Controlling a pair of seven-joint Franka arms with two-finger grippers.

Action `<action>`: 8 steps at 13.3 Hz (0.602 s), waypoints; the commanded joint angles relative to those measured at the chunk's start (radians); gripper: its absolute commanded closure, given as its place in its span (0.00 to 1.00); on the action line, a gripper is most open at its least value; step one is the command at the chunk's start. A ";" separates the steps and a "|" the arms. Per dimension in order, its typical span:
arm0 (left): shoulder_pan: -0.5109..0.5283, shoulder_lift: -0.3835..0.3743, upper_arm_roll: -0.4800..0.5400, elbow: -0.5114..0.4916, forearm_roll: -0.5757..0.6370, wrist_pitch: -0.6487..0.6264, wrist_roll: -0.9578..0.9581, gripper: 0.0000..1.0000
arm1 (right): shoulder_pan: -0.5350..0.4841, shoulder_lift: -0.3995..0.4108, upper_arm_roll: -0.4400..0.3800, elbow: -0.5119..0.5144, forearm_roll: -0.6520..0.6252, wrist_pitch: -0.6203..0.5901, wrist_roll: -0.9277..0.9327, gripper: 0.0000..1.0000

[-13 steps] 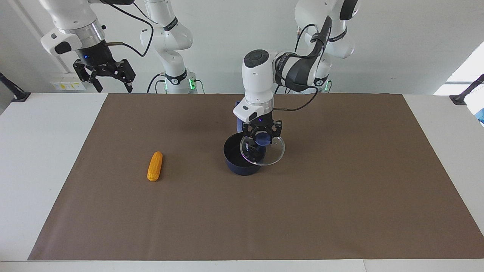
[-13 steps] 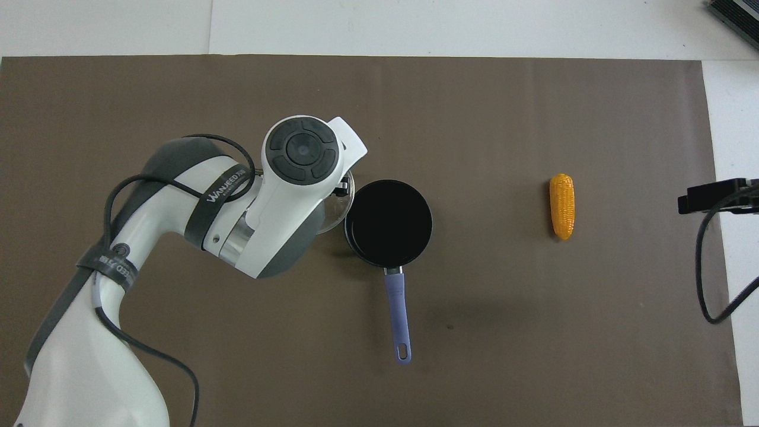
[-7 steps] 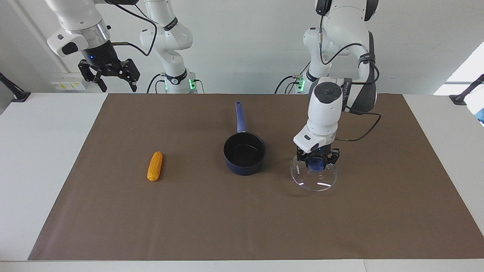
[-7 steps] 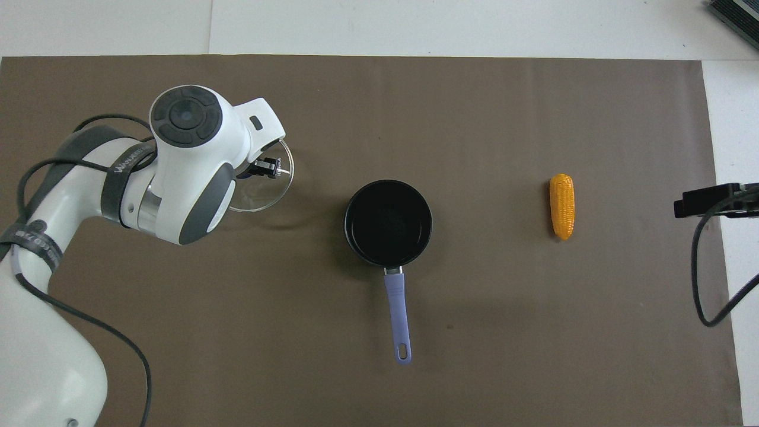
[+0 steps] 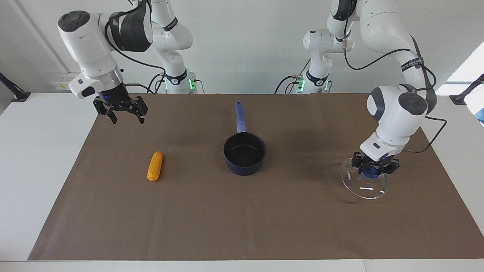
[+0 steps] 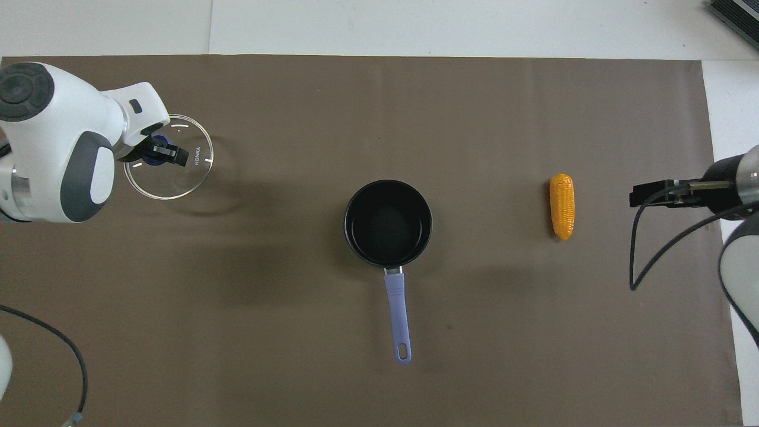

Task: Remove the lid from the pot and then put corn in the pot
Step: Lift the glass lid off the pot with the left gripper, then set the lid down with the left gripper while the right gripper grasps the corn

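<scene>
The pot (image 5: 244,153) stands uncovered mid-mat, its handle pointing toward the robots; it also shows in the overhead view (image 6: 388,222). My left gripper (image 5: 372,172) is shut on the blue knob of the glass lid (image 5: 363,189) and holds it low over the mat toward the left arm's end, slightly tilted. The overhead view shows the lid (image 6: 172,175) under the same gripper (image 6: 161,152). The corn (image 5: 154,166) lies on the mat toward the right arm's end, also seen from overhead (image 6: 562,206). My right gripper (image 5: 126,115) is open and empty, up in the air over the mat toward the right arm's end.
A brown mat (image 5: 287,226) covers most of the white table (image 5: 41,158). Black mounts (image 5: 15,94) stand at the table's corners nearest the robots.
My left gripper carried the lid from over the pot sideways toward the left arm's end and lowered it. My right gripper came down and toward the corn.
</scene>
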 commanded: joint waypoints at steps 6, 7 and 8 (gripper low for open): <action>0.049 0.002 -0.012 -0.127 -0.020 0.182 0.055 1.00 | 0.010 0.246 0.007 -0.031 -0.010 0.294 -0.028 0.00; 0.043 0.004 -0.012 -0.131 -0.022 0.187 0.054 1.00 | 0.010 0.265 0.007 -0.043 -0.009 0.316 -0.025 0.00; 0.037 0.007 -0.014 -0.136 -0.030 0.190 0.039 1.00 | 0.010 0.292 0.007 -0.059 -0.009 0.331 -0.019 0.00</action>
